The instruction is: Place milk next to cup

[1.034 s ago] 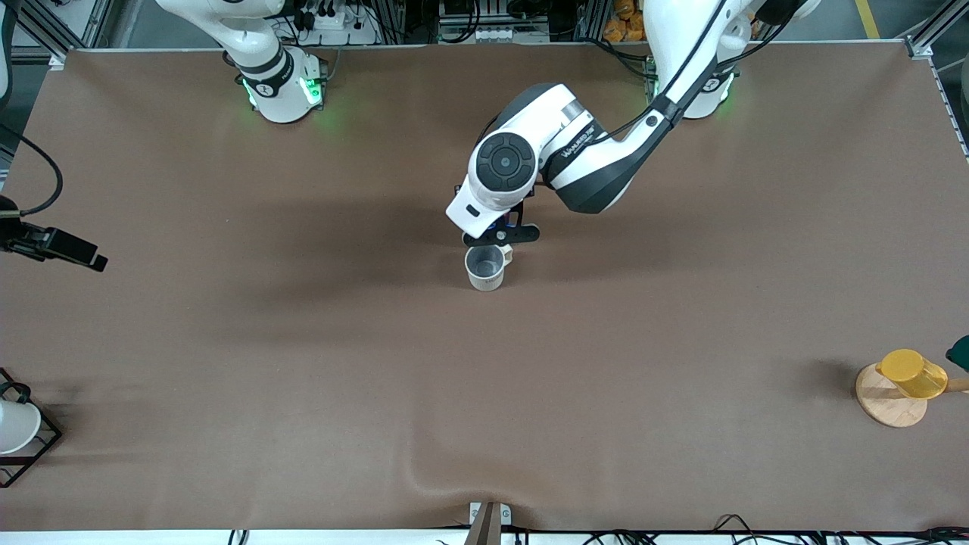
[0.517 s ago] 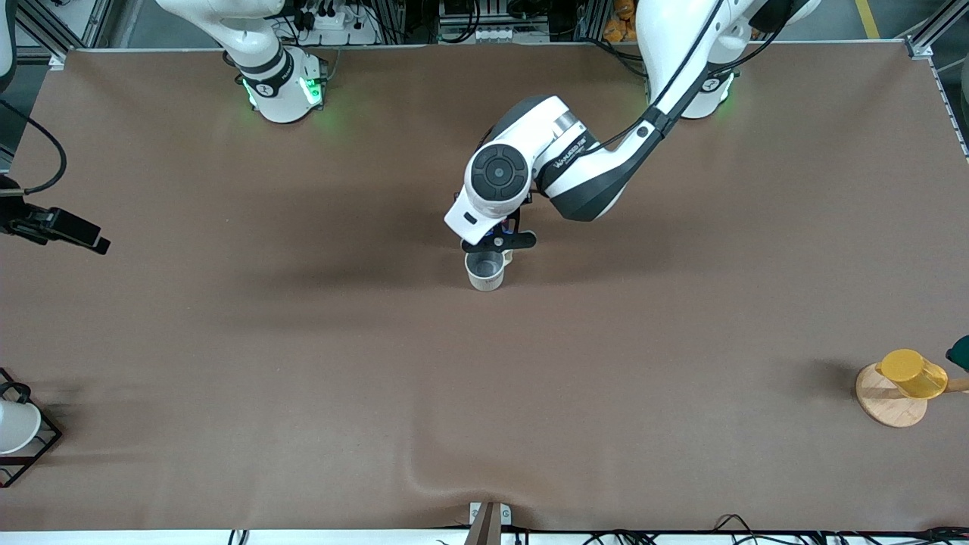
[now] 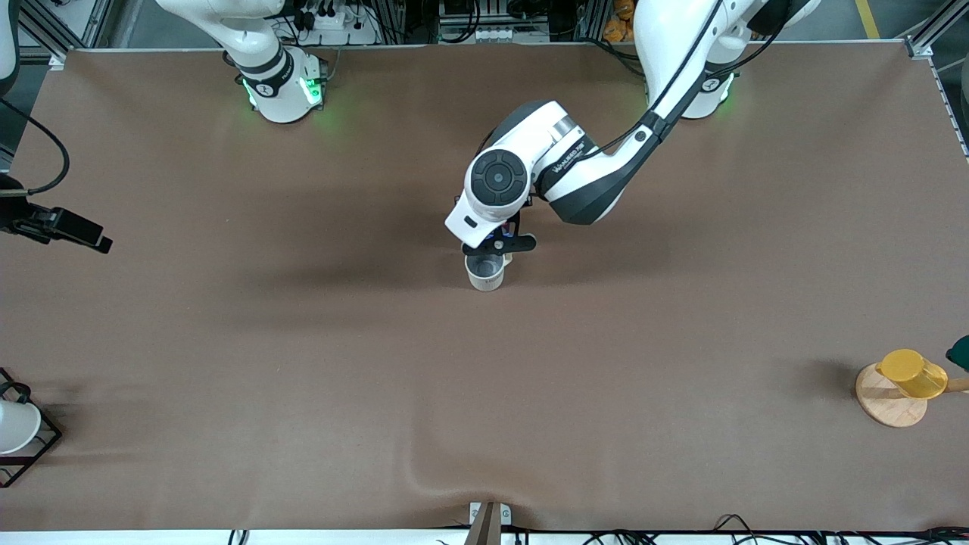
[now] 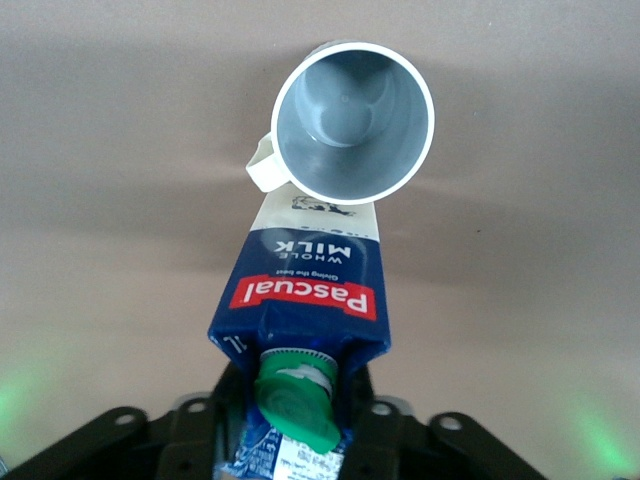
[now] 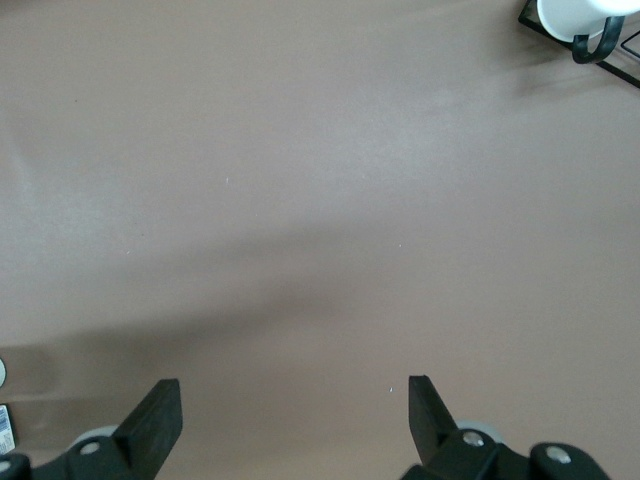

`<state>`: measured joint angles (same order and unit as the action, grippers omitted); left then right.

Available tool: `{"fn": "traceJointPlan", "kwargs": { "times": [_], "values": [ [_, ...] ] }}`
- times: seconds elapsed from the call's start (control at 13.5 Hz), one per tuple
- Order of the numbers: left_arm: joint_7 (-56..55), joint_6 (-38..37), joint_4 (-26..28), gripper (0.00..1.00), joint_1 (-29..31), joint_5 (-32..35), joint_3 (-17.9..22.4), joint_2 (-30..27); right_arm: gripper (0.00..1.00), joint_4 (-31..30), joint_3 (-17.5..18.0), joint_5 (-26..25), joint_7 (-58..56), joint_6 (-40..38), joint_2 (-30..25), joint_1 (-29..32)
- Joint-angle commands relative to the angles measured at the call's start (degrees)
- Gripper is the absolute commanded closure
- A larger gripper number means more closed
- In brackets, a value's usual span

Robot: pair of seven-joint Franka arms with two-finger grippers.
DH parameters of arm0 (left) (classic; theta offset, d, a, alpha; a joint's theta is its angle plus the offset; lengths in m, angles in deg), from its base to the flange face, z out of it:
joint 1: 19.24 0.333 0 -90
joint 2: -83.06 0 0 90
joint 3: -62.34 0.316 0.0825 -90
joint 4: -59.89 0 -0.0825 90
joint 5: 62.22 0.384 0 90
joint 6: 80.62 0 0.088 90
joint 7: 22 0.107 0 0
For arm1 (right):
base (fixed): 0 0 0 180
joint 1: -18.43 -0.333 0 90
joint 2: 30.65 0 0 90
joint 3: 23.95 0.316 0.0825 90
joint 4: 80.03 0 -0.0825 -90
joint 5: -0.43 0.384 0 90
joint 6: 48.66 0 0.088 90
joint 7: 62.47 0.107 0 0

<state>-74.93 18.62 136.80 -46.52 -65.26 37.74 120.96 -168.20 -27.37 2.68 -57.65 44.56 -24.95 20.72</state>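
Observation:
The beige cup [image 3: 485, 274] stands at the middle of the table, grey inside, and shows from above in the left wrist view [image 4: 353, 120]. My left gripper [image 3: 500, 244] is shut on the dark-blue milk carton [image 4: 305, 290] with its green cap [image 4: 296, 402]. It holds the carton upright right beside the cup, on the side farther from the front camera. In the front view the left hand hides nearly all of the milk. I cannot tell whether the carton rests on the table. My right gripper [image 5: 295, 410] is open and empty, and waits over the table's right-arm end [image 3: 95, 242].
A yellow plastic cup [image 3: 912, 372] lies on a round wooden board [image 3: 886, 401] near the left arm's end. A white cup in a black wire frame [image 3: 15, 428] stands at the right arm's end and also shows in the right wrist view [image 5: 585, 25].
My left gripper has shifted slightly toward the cup with the milk in it, and its hand now covers part of the cup's rim. The right gripper has moved a little.

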Motion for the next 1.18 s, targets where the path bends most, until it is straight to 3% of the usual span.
{"fn": "traceJointPlan", "kwargs": {
  "times": [0.0, 0.07, 0.59, 0.89, 1.11],
  "values": [
    [0.82, 0.07, -1.59, 0.04, -1.02, 1.19, 0.6, 0.77, 0.0, -1.91, 0.87, -0.84, -0.69, 0.03, -1.92, 0.96],
    [0.9, -0.02, -1.59, 0.0, -0.94, 1.27, 0.6, 0.51, 0.0, -1.91, 0.87, -0.84, -0.69, 0.03, -1.92, 0.96],
    [0.81, -4.75, -1.5, 0.0, 0.64, 1.54, 0.69, -5.9, 0.0, -1.91, 0.87, -0.84, -0.69, 0.03, -1.83, 0.96],
    [1.86, -9.41, -1.5, 0.0, 10.11, 2.24, 0.51, -14.5, 0.0, -1.91, 0.87, -0.84, -0.6, -0.06, -1.83, 0.96],
    [8.7, -11.0, -1.32, 0.0, 18.9, 2.33, 0.51, -19.26, 0.0, -1.91, 0.87, -0.84, -0.69, -0.06, -1.83, 0.96]
  ]
}}
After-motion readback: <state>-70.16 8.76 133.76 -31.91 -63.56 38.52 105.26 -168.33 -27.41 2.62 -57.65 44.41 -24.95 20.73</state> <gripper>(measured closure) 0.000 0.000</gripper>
